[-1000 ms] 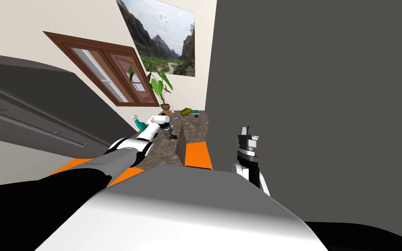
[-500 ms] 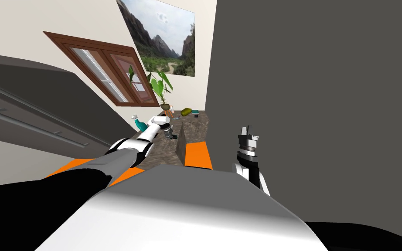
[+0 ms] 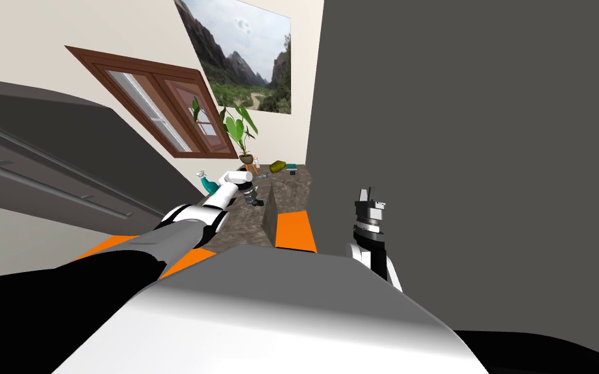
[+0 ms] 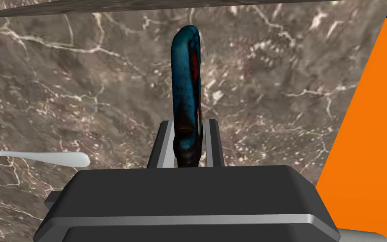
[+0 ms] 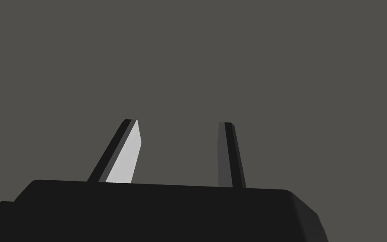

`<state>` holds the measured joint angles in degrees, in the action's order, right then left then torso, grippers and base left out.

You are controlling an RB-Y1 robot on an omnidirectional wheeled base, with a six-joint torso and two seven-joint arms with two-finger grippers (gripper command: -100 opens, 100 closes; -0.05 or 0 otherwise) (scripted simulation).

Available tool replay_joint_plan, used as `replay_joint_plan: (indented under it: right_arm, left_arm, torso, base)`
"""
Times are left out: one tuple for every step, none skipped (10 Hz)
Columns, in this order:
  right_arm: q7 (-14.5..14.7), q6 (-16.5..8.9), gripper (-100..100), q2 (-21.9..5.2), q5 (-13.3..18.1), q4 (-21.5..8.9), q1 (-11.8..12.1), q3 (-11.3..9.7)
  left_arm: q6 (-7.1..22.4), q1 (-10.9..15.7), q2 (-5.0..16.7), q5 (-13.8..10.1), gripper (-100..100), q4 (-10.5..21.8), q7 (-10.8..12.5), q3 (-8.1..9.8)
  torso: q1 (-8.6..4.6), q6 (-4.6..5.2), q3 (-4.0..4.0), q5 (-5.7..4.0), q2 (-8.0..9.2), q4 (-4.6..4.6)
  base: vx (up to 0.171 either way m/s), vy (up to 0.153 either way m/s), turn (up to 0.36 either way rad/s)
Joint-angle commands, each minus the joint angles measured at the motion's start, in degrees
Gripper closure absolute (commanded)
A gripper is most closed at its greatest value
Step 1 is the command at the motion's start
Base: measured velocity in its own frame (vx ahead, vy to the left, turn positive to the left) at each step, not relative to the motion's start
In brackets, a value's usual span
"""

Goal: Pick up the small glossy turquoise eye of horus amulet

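The amulet (image 4: 185, 84) is a glossy dark turquoise piece with a red mark, seen edge-on against the brown marbled countertop (image 4: 83, 84). My left gripper (image 4: 189, 122) is shut on its lower end, one finger pressing each side. In the head view the left gripper (image 3: 251, 195) reaches out over the countertop (image 3: 292, 188). Whether the amulet touches the counter I cannot tell. My right gripper (image 5: 178, 122) stands open with nothing between its fingers, held low at my right (image 3: 366, 195) before a dark grey wall (image 3: 473, 162).
A white utensil (image 4: 37, 157) lies on the counter beside the left gripper. At the counter's far end stand a potted plant (image 3: 243, 133), an olive green object (image 3: 277, 167) and a teal object (image 3: 207, 184). Orange panels (image 3: 295, 230) border the counter's near edge.
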<state>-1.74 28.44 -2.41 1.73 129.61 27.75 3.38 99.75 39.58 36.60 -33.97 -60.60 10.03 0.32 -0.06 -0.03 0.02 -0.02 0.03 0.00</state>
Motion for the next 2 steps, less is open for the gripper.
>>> replay_joint_plan:
  right_arm:
    - [0.0,0.0,0,0.0,0.0,0.0,0.0,0.0]
    - [0.0,0.0,0,0.0,0.0,0.0,0.0,0.0]
  left_arm:
    - [0.0,0.0,0.0,0.0,100,0.0,0.0,0.0]
    - [0.2,0.1,0.0,0.0,0,0.0,0.0,0.0]
  torso:
    - [0.0,0.0,0.0,0.0,0.0,0.0]
    - [0.02,0.0,-0.02,0.02,-0.01,-0.02]
  base:
    - [0.0,0.0,0.0]
    - [0.0,0.0,0.0]
